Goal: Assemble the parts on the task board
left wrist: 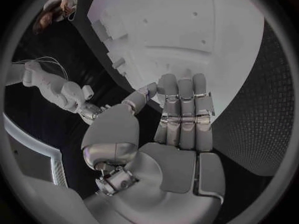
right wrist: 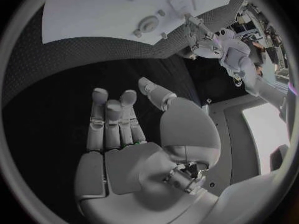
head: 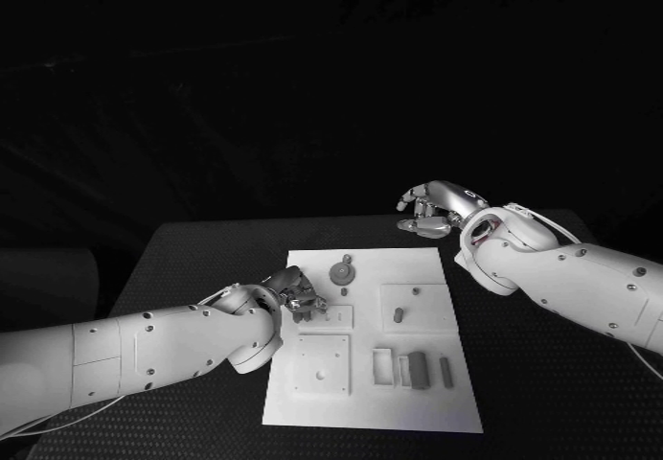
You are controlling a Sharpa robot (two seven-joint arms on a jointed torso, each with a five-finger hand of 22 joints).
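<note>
Looks barely started: loose parts (head: 418,368) lie on the task board (head: 415,407). Left hand (head: 291,291) hovers there, right hand (head: 431,209) hangs back, only the right fingers part open.

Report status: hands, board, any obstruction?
Left robot hand at task board left edge, seemingly holding something. Right robot hand open, beyond far corner. Grey parts lie loose. Nothing blocking.

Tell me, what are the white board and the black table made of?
The board looks like matte white plastic: smooth, even, with moulded raised squares and slots. It could be painted; that can't be told. The table seems covered in a black rubbery or woven mat: the wrist views show a fine dotted texture.
</note>
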